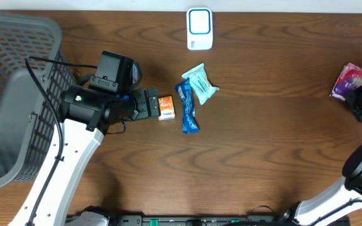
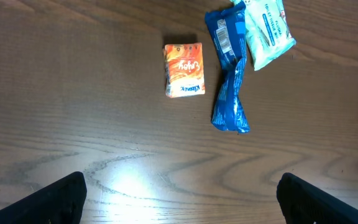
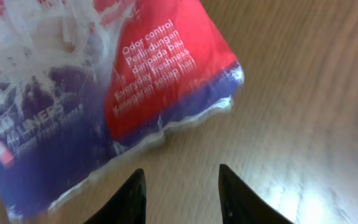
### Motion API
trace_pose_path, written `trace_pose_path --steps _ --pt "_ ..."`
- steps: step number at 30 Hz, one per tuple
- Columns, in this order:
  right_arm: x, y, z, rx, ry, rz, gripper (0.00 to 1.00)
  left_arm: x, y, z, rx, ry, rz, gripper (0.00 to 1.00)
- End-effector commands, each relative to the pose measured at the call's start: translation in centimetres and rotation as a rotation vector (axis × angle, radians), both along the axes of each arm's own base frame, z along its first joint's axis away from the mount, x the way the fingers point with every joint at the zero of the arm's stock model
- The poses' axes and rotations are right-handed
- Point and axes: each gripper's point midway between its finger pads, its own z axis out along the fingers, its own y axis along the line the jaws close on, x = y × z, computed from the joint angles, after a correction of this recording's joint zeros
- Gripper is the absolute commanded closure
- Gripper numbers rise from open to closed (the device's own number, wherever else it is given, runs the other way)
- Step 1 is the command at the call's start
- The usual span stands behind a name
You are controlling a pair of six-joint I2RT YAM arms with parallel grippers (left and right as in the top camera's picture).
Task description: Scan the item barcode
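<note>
Three items lie mid-table: a small orange packet [image 1: 166,107] [image 2: 184,70], a twisted blue wrapper [image 1: 188,107] [image 2: 230,74] and a pale teal wipes pack [image 1: 200,83] [image 2: 267,31]. My left gripper [image 1: 151,103] [image 2: 179,199] stands wide open just left of the orange packet, with bare table between its fingers. A purple and red packet [image 1: 351,80] [image 3: 92,87] lies at the far right edge. My right gripper [image 1: 361,105] [image 3: 180,180] sits just short of it, jaws narrowly apart over bare wood, holding nothing. A white scanner with a blue square [image 1: 199,28] stands at the back centre.
A large grey mesh basket [image 1: 11,94] fills the left side of the table, beside the left arm. The table's far edge runs just behind the scanner. The right arm's base rises at the lower right corner.
</note>
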Motion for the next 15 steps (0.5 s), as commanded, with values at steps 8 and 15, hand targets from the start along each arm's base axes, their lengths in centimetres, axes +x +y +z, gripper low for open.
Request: trace_pose_path --steps 8,15 --pt "5.4 -2.9 -1.2 -0.149 -0.175 0.159 0.8 0.1 0.3 0.2 0.01 -0.009 0.007 0.02" --pt "8.1 -4.5 3.5 -0.277 -0.153 0.337 0.76 0.1 0.3 0.2 0.01 -0.009 0.007 0.02"
